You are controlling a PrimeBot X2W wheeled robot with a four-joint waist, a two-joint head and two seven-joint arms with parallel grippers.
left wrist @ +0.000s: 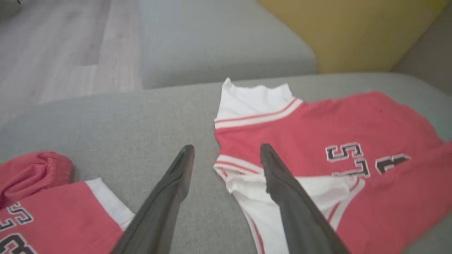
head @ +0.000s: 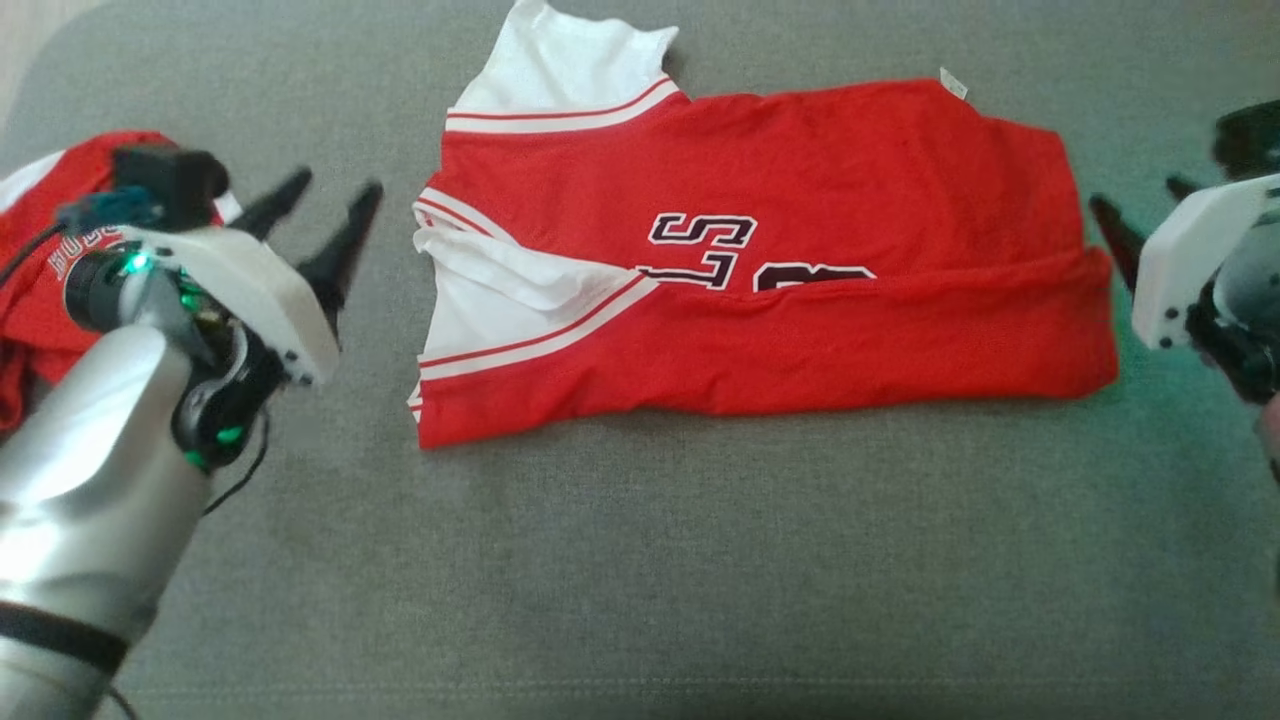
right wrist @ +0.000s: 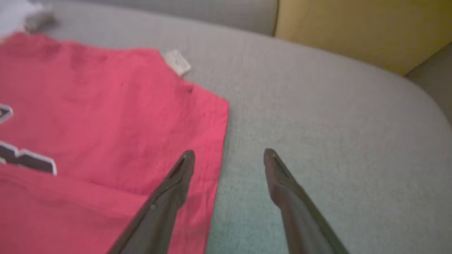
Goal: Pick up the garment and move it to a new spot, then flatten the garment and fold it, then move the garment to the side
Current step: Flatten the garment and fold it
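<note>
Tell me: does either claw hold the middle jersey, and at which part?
Nothing is held. Left claw and right claw are open, one at each jersey end.

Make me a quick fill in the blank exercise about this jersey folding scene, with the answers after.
The jersey is mostly ____ with white sleeves.
The left gripper and right gripper both have their fingers ____.
A second red garment lies on the robot's ____ side.
Answers: red; open; left.
</note>
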